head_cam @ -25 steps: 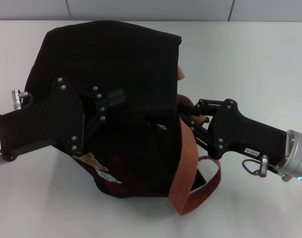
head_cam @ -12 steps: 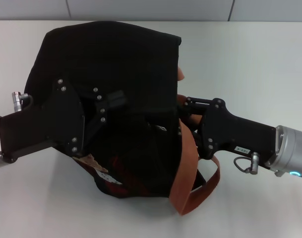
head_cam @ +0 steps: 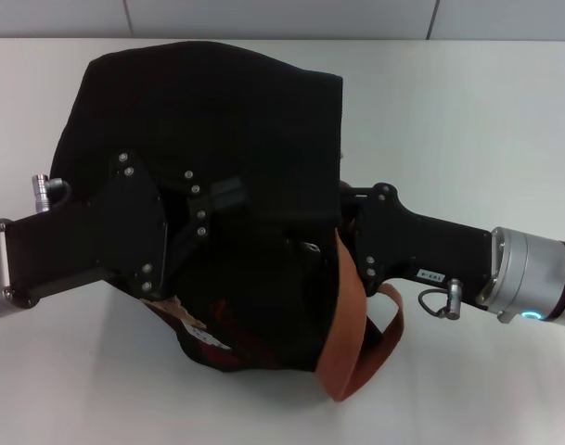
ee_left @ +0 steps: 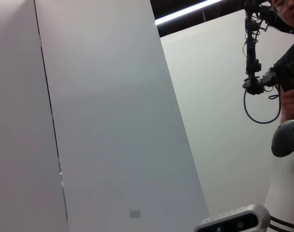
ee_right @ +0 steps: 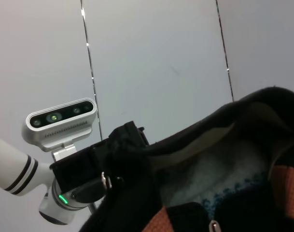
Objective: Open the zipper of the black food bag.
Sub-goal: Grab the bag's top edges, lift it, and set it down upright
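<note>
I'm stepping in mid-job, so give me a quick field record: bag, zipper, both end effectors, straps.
bag: black food bag lying on the white table
zipper: track hard to make out
left end effector: over the bag's middle, from the left
right end effector: at the bag's right edge
straps: orange-brown straps draped at the bag's right, under the right arm

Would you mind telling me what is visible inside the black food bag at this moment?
In the right wrist view, the black food bag gapes, showing pale grey lining. No contents are visible; the deeper interior is hidden by the fabric and an orange-brown strap.
</note>
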`<state>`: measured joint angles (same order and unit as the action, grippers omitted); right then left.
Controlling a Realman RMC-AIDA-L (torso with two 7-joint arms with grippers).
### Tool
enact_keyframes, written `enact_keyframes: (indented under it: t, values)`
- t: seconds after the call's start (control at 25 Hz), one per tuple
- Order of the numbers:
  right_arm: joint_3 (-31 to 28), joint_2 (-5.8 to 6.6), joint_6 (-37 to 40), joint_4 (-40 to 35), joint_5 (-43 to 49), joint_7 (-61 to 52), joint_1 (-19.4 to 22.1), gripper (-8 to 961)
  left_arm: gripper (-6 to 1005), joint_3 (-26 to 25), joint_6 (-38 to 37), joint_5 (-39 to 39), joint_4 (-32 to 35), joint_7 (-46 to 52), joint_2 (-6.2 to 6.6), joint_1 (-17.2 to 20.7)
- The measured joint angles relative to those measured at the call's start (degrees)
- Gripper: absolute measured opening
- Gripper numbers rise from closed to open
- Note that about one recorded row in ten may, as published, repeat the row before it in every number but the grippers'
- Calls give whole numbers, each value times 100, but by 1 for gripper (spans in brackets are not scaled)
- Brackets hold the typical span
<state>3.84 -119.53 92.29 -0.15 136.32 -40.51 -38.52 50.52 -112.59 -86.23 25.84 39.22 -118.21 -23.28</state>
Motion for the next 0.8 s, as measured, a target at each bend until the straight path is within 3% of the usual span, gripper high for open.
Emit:
enact_keyframes:
  t: [0.12,0.36,0.8]
  values:
    - [4,4,41,1,10,-119,-2,315,12,2,0,0,0,-2,-5,-1]
    - [50,17,130,-39,59,-274,13,180,13,2,7,-1,0,-2,-9,-2]
    - [60,26,484,-288,69,-576,61,139,13,-27,57,0,0,-2,-9,-28]
